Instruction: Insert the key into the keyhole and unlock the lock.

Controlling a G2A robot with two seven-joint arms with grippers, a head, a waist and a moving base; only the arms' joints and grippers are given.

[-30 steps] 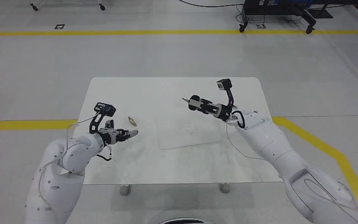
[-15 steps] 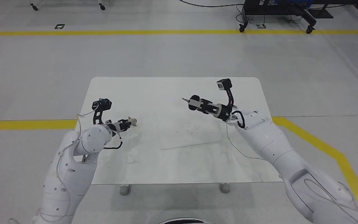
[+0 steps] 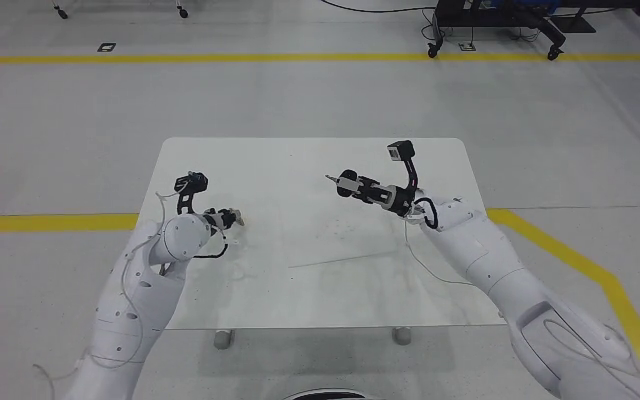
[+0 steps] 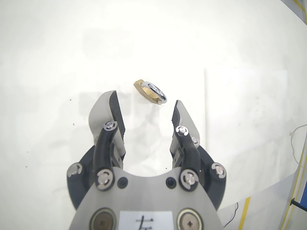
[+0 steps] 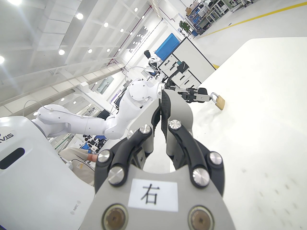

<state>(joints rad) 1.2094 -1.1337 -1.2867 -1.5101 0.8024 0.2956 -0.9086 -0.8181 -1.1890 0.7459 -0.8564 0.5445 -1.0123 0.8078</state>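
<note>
One padlock, brass with a silver shackle, sits on the table near its left edge, about midway between the near and far edges. The left gripper has its two fingers spread wide, the padlock just ahead of their tips and not gripped. Above the table's middle, the right gripper has its fingers pinched together on one key, whose thin tip sticks out.

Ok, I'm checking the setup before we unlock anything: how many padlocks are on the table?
1. The padlock sits on the table right at the tips of the left gripper, its jaws open. None appears hidden.
</note>
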